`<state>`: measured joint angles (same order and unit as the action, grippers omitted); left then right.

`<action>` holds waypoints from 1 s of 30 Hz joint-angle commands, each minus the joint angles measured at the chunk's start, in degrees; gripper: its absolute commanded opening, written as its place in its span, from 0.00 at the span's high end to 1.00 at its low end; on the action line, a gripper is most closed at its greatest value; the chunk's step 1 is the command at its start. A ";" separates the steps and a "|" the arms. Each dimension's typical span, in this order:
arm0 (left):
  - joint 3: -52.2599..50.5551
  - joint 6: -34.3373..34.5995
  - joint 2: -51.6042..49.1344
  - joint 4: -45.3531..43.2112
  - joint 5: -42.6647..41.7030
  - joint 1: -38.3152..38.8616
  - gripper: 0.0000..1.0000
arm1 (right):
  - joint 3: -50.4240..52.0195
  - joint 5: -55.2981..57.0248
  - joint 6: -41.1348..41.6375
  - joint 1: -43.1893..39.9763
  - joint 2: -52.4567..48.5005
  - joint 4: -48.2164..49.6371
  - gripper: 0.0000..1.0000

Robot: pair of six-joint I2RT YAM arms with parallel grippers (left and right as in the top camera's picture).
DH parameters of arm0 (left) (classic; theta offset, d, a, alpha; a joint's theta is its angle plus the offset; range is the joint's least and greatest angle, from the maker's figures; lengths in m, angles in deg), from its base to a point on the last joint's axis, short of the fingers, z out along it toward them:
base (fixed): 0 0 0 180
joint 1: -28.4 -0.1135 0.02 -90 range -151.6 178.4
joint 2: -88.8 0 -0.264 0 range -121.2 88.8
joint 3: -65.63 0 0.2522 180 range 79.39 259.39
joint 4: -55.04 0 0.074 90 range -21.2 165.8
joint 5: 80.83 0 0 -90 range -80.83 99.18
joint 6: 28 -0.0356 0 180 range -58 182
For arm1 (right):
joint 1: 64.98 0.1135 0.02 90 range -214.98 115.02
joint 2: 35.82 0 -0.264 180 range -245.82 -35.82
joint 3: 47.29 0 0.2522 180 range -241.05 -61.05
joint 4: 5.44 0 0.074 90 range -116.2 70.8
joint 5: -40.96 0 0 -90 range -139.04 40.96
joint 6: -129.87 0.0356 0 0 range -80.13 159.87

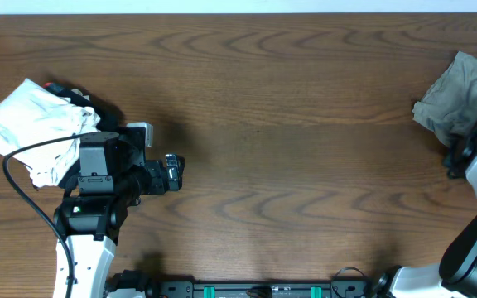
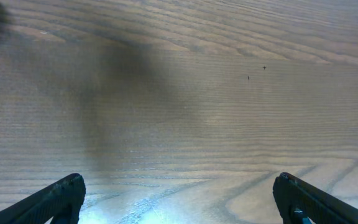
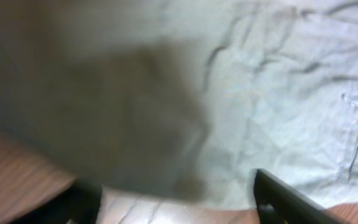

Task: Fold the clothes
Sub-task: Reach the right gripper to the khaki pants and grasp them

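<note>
Overhead, the clothes [image 1: 458, 99] are seen bunched at the table's [image 1: 288, 99] far right edge, partly cut off by the frame and partly covered by the right arm. The right gripper [image 1: 456, 160] is set at the heap's near edge, but its tips are not made out from above. In the right wrist view the khaki cloth [image 3: 278, 93] fills nearly the whole picture; a seam and creases are seen on the right, while the left half is lost in shadow and blur. The right gripper [image 3: 173, 186] is shown only as two dark fingers [image 3: 278, 196] set apart at the bottom edge, with cloth at their tips. Whether any cloth is pinched cannot be told.

The left gripper [image 2: 179, 186] is held wide over bare wood, only its finger ends being shown in the lower corners. From above, a white garment [image 1: 31, 124] is seen at the far left, with a black garment [image 1: 77, 98] largely hidden beneath it and the left arm.
</note>
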<state>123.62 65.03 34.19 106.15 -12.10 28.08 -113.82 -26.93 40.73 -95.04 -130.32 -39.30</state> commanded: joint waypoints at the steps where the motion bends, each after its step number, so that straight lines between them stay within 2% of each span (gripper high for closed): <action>1: 1.01 0.31 -0.04 0.15 -0.81 -0.26 0.02 | -0.79 -0.24 -0.70 -1.68 -2.16 0.48 0.46; 4: 1.01 0.33 -0.04 0.13 -0.81 -0.26 0.02 | -0.79 -3.19 -0.70 -1.92 -3.48 0.15 0.75; 5: 1.01 0.31 -0.04 0.13 -0.81 -0.26 0.02 | -0.79 -6.56 -0.70 -1.73 -3.67 -0.02 0.80; 10: 1.01 0.31 -0.04 -0.11 -0.79 -0.26 0.02 | -0.81 -29.42 -0.46 1.20 -3.54 0.70 0.88; 14: 1.01 0.31 -0.04 -0.13 -0.79 -0.26 0.02 | -0.81 -37.62 3.61 8.33 -3.52 1.66 0.83; 18: 1.01 0.31 -0.04 -0.09 -0.79 -0.26 0.02 | -0.83 -39.43 6.19 17.77 -3.37 5.03 0.78; 19: 1.03 0.31 -0.04 -0.09 -0.79 -0.26 0.02 | -0.85 -38.21 6.21 19.91 -3.19 5.81 0.77; 22: 1.03 0.31 -0.04 -0.09 -0.79 -0.26 0.02 | -0.90 -30.64 9.18 23.56 -2.12 6.14 0.65; 27: 1.01 0.31 -0.04 -0.09 -0.79 -0.26 0.02 | -0.90 -21.84 9.53 23.45 1.81 3.91 0.58; 30: 1.03 0.31 -0.04 -0.09 -0.79 -0.26 0.02 | -0.90 -14.62 6.08 21.70 5.44 2.86 0.44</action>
<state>123.62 65.03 34.19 105.95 -12.12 28.08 -113.86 -50.95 48.62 -71.74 -129.03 -36.30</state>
